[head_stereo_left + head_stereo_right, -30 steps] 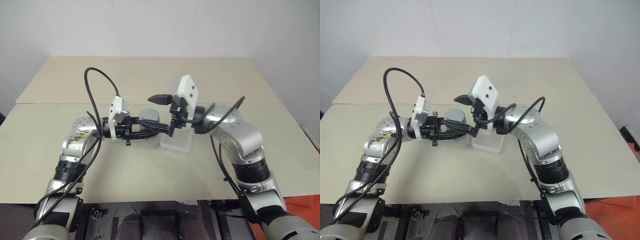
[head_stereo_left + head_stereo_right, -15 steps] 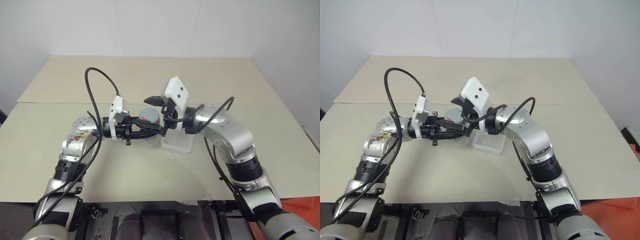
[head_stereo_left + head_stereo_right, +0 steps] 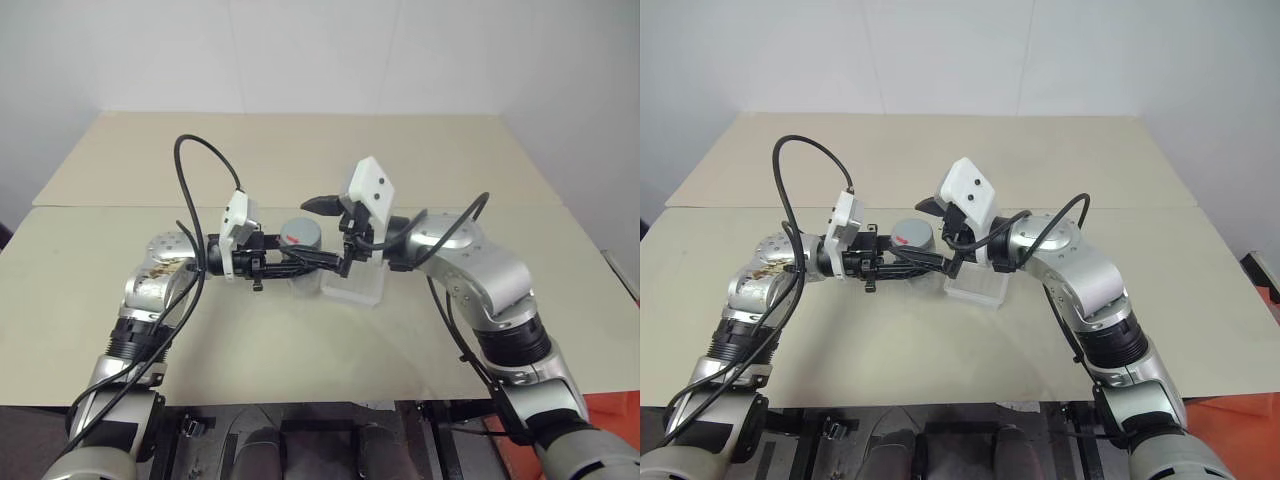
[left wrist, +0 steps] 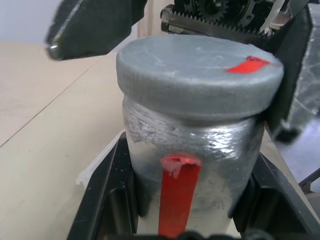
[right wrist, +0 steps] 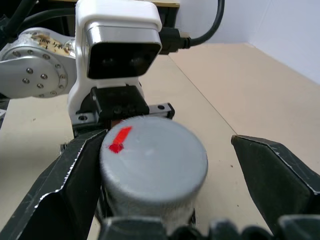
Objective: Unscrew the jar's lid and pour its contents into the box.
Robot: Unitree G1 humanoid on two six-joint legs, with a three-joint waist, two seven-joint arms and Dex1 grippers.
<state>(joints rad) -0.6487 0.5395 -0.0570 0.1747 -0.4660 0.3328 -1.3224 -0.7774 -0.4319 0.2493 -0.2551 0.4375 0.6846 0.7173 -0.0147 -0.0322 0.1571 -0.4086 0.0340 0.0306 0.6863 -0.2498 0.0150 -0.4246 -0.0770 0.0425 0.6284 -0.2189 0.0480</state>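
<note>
I'm seeing a pale beige flat tabletop, with a seam across it, against a plain white wall.

One jar with one lid on it, one clear box, two tools, one surface under it all.

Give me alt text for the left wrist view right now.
A silver-grey jar with a red stripe is clamped upright in the left gripper, its lid still on. The right gripper straddles the lid, jaws open.
</note>
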